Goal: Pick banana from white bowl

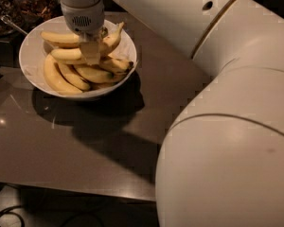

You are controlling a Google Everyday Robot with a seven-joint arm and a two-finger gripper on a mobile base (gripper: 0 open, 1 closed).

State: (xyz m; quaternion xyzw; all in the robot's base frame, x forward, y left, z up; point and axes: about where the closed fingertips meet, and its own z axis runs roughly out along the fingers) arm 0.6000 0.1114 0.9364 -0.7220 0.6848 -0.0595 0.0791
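With the gripper lowered into the glossy, shallow white bowl (its hold cannot be told), the banana beside it, smooth-skinned, curved and pale-stemmed, might be lost from a glancing grasp, or the loosely heaped other bananas might be dragged out.

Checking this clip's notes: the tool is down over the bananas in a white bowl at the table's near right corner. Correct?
No. The camera view shows the white bowl at the far left of the table, not its near right corner. The tool is down over the bananas in it, as stated.
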